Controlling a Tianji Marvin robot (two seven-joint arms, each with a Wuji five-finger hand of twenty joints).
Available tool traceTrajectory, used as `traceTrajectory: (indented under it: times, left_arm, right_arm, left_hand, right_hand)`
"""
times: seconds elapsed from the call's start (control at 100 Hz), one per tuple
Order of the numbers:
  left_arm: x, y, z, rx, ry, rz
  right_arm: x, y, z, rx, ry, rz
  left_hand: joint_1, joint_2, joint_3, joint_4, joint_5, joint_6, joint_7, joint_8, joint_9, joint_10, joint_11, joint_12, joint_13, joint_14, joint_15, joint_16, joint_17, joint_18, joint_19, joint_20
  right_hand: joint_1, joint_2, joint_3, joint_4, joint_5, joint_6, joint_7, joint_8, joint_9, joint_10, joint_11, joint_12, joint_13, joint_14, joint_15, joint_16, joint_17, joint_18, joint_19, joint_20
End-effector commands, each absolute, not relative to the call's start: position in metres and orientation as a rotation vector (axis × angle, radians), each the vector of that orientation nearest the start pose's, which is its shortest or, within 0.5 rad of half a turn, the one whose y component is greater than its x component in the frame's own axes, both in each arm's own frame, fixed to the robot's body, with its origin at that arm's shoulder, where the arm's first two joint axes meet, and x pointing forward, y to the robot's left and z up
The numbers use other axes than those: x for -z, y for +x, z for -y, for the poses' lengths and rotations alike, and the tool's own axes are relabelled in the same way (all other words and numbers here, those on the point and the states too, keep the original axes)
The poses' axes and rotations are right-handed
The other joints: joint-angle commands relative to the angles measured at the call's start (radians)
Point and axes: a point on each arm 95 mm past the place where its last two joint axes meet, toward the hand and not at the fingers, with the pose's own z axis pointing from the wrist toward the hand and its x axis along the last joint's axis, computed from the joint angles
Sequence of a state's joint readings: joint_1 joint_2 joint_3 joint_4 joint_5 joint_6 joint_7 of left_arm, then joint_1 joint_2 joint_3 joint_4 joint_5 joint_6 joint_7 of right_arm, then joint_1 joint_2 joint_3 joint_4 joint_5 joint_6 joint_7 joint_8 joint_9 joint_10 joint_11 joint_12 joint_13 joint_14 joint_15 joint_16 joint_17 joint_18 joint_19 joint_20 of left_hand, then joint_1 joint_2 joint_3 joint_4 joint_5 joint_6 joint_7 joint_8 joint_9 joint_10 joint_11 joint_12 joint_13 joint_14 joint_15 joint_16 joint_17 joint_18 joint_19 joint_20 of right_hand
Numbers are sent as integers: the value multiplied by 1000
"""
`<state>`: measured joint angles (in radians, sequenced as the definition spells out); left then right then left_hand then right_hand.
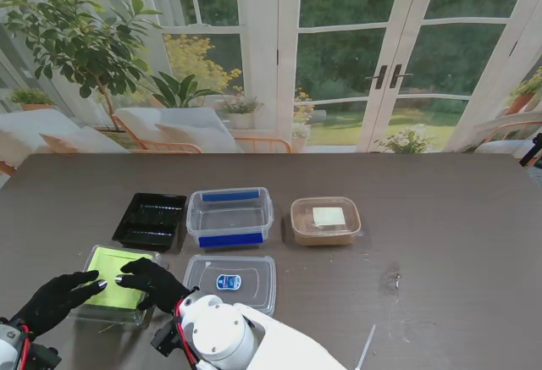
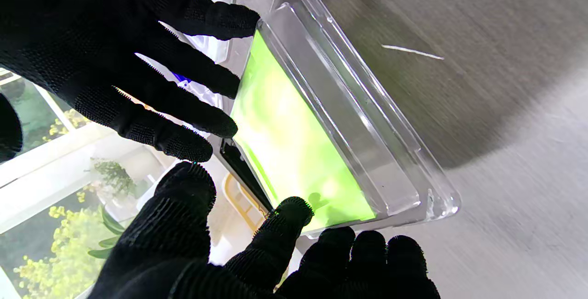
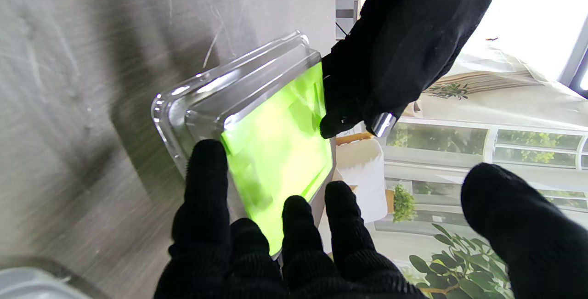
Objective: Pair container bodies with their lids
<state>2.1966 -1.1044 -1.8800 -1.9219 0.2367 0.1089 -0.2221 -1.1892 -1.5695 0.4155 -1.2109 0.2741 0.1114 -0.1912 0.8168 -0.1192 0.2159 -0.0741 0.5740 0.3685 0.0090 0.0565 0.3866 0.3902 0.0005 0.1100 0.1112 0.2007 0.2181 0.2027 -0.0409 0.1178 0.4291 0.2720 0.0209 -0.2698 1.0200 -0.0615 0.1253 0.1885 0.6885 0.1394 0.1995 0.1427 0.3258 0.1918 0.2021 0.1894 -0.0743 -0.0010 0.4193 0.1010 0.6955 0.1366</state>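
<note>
A clear container [image 1: 127, 312] with a bright green lid [image 1: 110, 267] is held up above the table's near left. Both black-gloved hands hold it between them with fingers spread. My left hand [image 1: 55, 300] touches the lid's left side, index fingertip on the green top [image 2: 294, 143]. My right hand [image 1: 152, 281] reaches across from the right, fingertips against the container's right side. In the right wrist view the thumb stands apart from the box. Neither hand wraps around the container. A clear lid with a blue label [image 1: 229, 281] lies just right of it.
Farther from me stand a black tray [image 1: 151, 219], a clear tub with blue clips [image 1: 230, 216] and a brown container with its lid on [image 1: 325, 220]. A thin white stick [image 1: 369, 346] lies near the front edge on the right.
</note>
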Motion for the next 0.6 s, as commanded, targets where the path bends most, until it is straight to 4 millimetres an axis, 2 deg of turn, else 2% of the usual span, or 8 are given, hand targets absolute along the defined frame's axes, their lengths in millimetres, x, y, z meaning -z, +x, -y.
traceTrajectory:
  times: [0.0, 0.59]
  left_arm:
    - [319, 258, -165, 1458, -2174, -872]
    - [306, 295, -161, 1521, -2149, -850]
  right_arm:
    - [345, 326, -359, 1593, -1890, 1039]
    - [320, 359, -355, 1670, -1922, 1029]
  left_hand:
    - [27, 41, -40, 25, 22, -15, 12, 7, 64, -117, 103, 34, 1, 7, 7, 2, 0, -17, 19, 12]
    - [32, 39, -43, 26, 26, -16, 12, 8, 79, -116, 89, 39, 14, 8, 4, 5, -1, -14, 35, 17]
  right_hand:
    - [-1, 21, -4, -27, -41, -2, 19, 10, -24, -10, 20, 11, 35, -144, 54, 25, -453, -95, -25, -20]
    - [-1, 19, -2, -27, -40, 0, 43, 22, -24, -12, 39, 19, 44, -151, 55, 27, -455, -105, -7, -19]
